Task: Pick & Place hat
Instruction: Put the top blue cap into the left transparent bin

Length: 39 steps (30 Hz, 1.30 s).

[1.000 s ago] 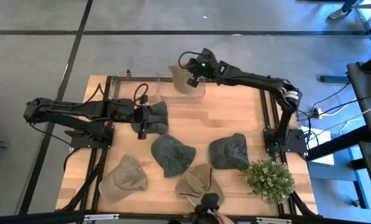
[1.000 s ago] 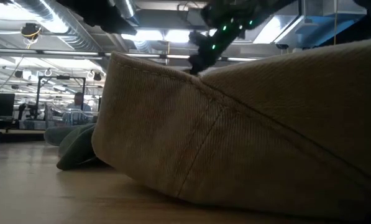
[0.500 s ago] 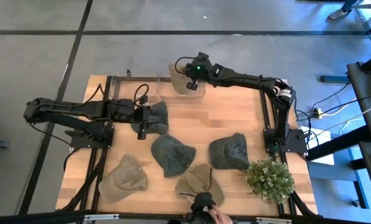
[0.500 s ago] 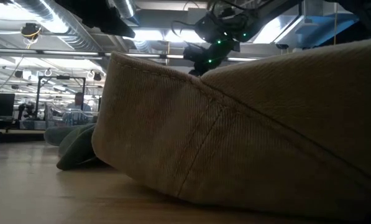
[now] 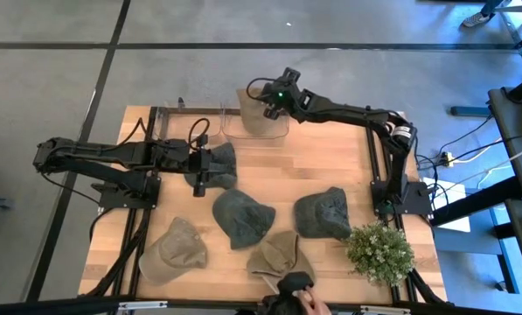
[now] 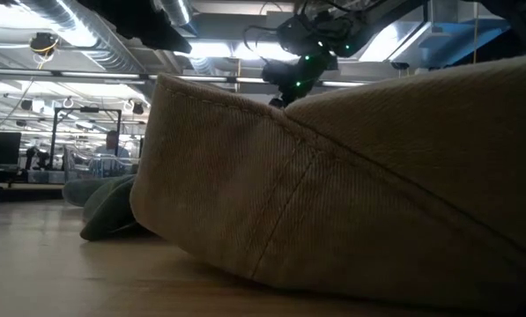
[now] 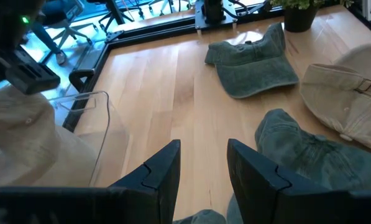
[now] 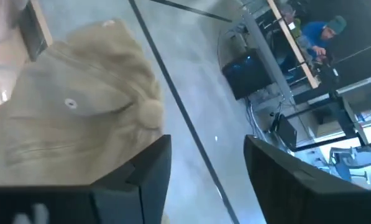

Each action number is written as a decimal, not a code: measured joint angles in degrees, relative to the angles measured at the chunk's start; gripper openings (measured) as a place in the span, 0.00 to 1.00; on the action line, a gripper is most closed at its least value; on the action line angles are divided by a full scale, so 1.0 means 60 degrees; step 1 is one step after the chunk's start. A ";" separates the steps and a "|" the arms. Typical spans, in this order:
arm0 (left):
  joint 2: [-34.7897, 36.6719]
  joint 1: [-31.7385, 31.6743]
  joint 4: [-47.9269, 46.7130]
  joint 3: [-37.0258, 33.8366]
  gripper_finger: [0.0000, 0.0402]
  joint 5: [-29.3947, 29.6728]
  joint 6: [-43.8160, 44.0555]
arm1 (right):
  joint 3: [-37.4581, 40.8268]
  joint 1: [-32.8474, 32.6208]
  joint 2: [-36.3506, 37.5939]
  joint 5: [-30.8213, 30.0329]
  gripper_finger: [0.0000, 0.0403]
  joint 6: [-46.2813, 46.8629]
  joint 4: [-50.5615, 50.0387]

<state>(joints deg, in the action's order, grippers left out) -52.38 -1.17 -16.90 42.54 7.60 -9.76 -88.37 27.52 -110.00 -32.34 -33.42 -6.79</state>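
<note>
A tan hat [image 5: 257,114] lies in the clear bin [image 5: 282,133] at the table's far edge; the right wrist view shows its crown and button [image 8: 73,118]. My right gripper [image 5: 271,107] hovers open over the bin beside this hat [image 8: 207,146]. My left gripper [image 5: 201,175] is part open and high over a dark green hat [image 5: 219,163] at the table's left middle. In the left wrist view its fingers [image 7: 204,149] frame bare tabletop, with green cloth [image 7: 204,218] below them. I cannot tell whether my right gripper touches its hat.
More hats lie on the table: dark green ones at the middle [image 5: 241,217] and right [image 5: 323,213], tan ones at the near left [image 5: 175,249] and near middle [image 5: 282,256]. A potted plant [image 5: 379,252] stands at the near right corner. A hand [image 5: 311,303] shows at the near edge.
My right gripper has shifted a little toward the table's left above the bin. The tan hat still lies in the bin.
</note>
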 joint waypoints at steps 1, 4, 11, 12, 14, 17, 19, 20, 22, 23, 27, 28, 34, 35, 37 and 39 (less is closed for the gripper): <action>0.0000 0.0000 -0.0003 0.0000 0.32 0.0001 0.0004 | 0.0002 -0.0044 0.0091 -0.0023 0.51 -0.0007 0.0011; 0.0000 0.0000 -0.0004 0.0000 0.32 0.0003 0.0004 | 0.0002 -0.0252 0.0419 -0.0048 0.53 -0.0020 0.0055; 0.0000 0.0000 -0.0004 0.0000 0.32 0.0004 0.0054 | 0.0002 -0.1319 0.1702 -0.0098 0.54 0.0500 -0.1436; 0.0000 0.0000 -0.0008 0.0000 0.32 0.0004 0.0129 | -0.0006 -0.1530 0.1892 0.0157 0.54 0.0739 -0.1954; -0.0001 0.0000 -0.0015 0.0000 0.32 0.0000 0.0348 | -0.0006 -0.1886 0.2263 0.0887 0.54 0.1337 -0.3273; -0.0060 0.0000 -0.0013 0.0000 0.32 0.0002 0.0533 | 0.0039 -0.2217 0.2739 0.2565 0.54 0.2886 -0.5077; -0.0168 0.0000 -0.0017 0.0000 0.32 -0.0024 0.0535 | 0.0398 -0.2350 0.3027 0.3860 0.54 0.3977 -0.5593; -0.0236 0.0000 -0.0011 0.0000 0.32 -0.0033 0.0532 | 0.0683 -0.2430 0.3148 0.4397 0.54 0.4292 -0.5665; -0.0473 0.0000 0.0015 0.0000 0.32 -0.0168 0.0504 | 0.1392 -0.2661 0.3400 0.5017 0.54 0.4614 -0.5505; -0.0625 -0.0002 0.0044 -0.0002 0.32 -0.0318 0.0406 | 0.1759 -0.2804 0.3514 0.5057 0.54 0.4776 -0.5286; -0.1437 -0.0004 0.0739 -0.0002 0.32 -0.1060 -0.0054 | 0.2999 -0.3268 0.3935 0.4408 0.54 0.5217 -0.4482; -0.1641 -0.0004 0.0909 -0.0004 0.32 -0.1217 -0.0141 | 0.3241 -0.3354 0.4016 0.4114 0.54 0.5312 -0.4357; -0.2398 -0.0050 0.1119 -0.0004 0.32 -0.0724 -0.0226 | 0.4276 -0.3714 0.4242 0.3000 0.54 0.5359 -0.3190; -0.2447 -0.0076 0.1120 -0.0007 0.32 -0.0544 -0.0175 | 0.4427 -0.3699 0.4241 0.2930 0.54 0.5178 -0.2908; -0.2547 -0.0143 0.1157 -0.0007 0.32 -0.0189 0.0037 | 0.4734 -0.3652 0.4241 0.2865 0.54 0.4668 -0.2203; -0.2605 -0.0234 0.1068 -0.0007 0.32 -0.0003 0.0242 | 0.5022 -0.3544 0.4241 0.2871 0.54 0.4183 -0.1528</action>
<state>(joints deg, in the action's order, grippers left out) -68.01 -2.58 -10.50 42.50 7.58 -8.31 -58.24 6.25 -84.55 -15.11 -8.32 -15.95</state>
